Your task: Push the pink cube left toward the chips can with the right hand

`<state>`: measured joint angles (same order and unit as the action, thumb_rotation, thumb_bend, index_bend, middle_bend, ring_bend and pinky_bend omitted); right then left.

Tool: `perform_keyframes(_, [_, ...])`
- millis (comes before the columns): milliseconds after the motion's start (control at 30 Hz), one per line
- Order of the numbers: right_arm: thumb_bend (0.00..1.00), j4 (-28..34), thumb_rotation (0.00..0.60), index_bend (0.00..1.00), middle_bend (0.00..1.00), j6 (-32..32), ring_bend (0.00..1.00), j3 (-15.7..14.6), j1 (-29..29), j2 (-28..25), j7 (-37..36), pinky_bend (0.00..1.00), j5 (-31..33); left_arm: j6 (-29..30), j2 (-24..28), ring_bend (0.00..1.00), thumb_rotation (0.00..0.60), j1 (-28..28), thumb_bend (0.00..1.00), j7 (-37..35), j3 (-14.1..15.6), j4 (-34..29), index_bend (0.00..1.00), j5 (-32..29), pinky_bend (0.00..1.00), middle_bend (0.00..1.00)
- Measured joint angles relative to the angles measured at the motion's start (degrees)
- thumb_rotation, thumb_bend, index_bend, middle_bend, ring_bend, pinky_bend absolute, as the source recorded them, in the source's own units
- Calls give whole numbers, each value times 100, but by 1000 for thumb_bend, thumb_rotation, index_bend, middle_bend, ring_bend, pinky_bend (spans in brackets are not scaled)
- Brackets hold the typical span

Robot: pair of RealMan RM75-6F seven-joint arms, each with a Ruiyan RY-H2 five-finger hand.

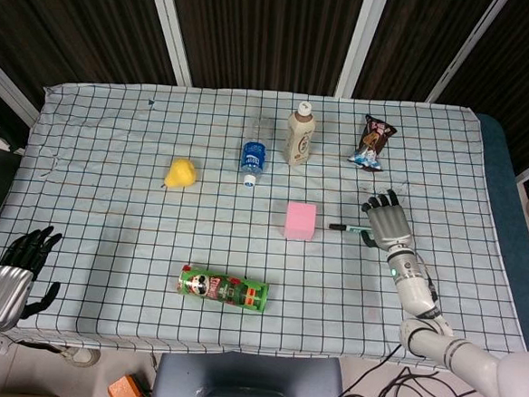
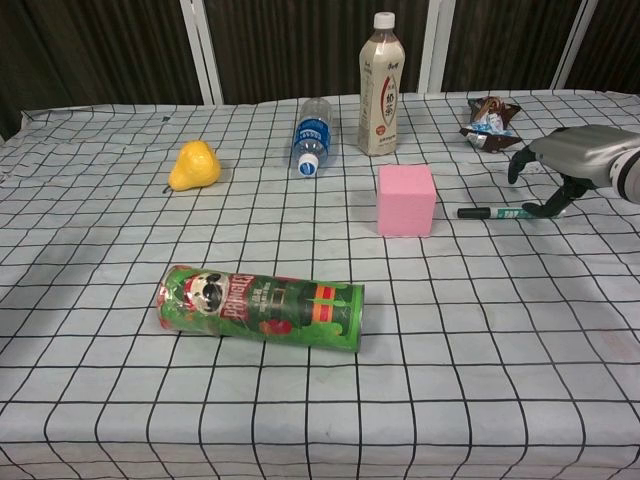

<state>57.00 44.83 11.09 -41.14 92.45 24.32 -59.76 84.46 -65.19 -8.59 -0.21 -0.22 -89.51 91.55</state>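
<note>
Pink cube [image 1: 300, 221] sits upright mid-table on the checked tablecloth [image 1: 113, 152], untouched. Chips can [image 1: 223, 289] lies on its side, nearer the front edge and somewhat left of the cube, well apart from it.

Step judged: approach, no contact made yet. Right hand [image 1: 386, 223] is held to the right of the cube, with a black-capped marker [image 1: 349, 228] lying between hand and cube. In the chest view the right hand [image 2: 560, 165] is seen low over the table, palm down, fingers curled downward with the tips near the marker's far end; whether the marker is touched cannot be told. Nothing is held, fingers are apart.

Next move, as judged: the hand is to be brought to the cube's right face and driven left. The marker is in the sweep path, so it would either be cleared by lifting over it or be shoved along with the cube. Since the can is closer to the front than the cube, a straight leftward push would probably pass behind it; some diagonal toward the front is likely needed. Contact low and centred on the face is called for, otherwise the light-looking block could yaw or tip.

Left hand [image 1: 14, 267] is parked at the table's front-left corner, fingers spread, empty.

Water bottle [image 1: 252, 162], milk tea bottle [image 1: 298, 135], snack packet [image 1: 373, 142] and yellow pear [image 1: 181, 173] lie further back, clear of the push line.
</note>
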Motion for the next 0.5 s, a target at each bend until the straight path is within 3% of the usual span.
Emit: perform_keyframes(500, [483, -421, 600, 544, 388, 154, 271, -111, -37, 393, -266, 176, -307, -59, 38, 0, 600, -10, 401, -47, 6, -18, 0, -36, 118, 0])
